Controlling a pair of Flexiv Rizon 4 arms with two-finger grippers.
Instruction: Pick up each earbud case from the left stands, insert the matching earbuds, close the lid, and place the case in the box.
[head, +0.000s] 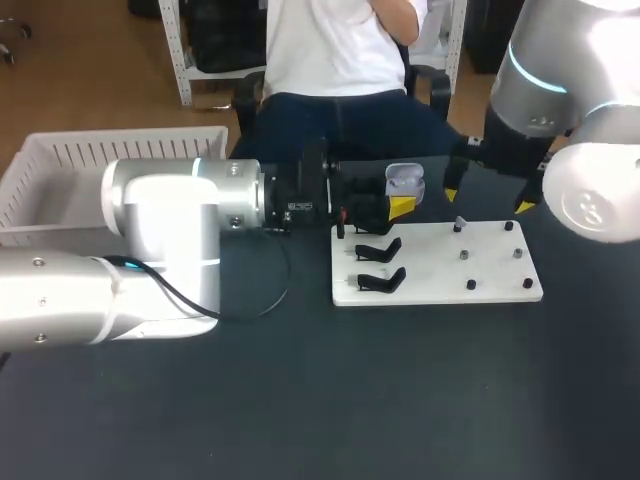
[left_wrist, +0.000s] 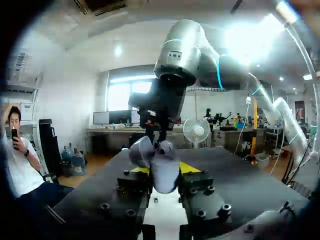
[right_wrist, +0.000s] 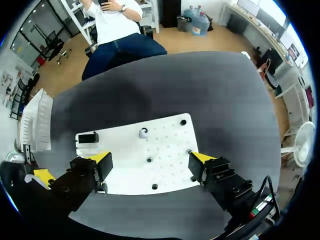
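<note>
Earbud case (head: 404, 180) was pale grey with its lid (left_wrist: 141, 152) flipped open. It was held off the worktop (head: 300, 400), over the far-left corner of the white board (head: 435, 268). Left end effector (left_wrist: 165, 169) was clamped on the case, one yellow-tipped finger on each side and the case body pinched between them. Left arm (head: 160, 230) came in level from the left, wrist pointing across toward the board.

Three black stands (head: 380, 249) sat on the left part of the board, one behind another, the nearer two bare, just below the held case. Right part of the board carried small dark pegs (head: 470, 285) in two rows. One earbud (right_wrist: 143, 133), whitish, sat on a peg near the board's far side; what sat on the other pegs was too small to tell.

Right end effector (right_wrist: 150, 159) hung above the board's right half, fingers spread wide with nothing between them, clear of the board and of the case. Right arm (head: 560, 90) came in from the upper right. In the left wrist view it stood just beyond the held case.

White basket (head: 120, 150), slatted walls, sat at the far left of the worktop behind the left arm, well apart from the board; its inside was partly hidden by the arm.
</note>
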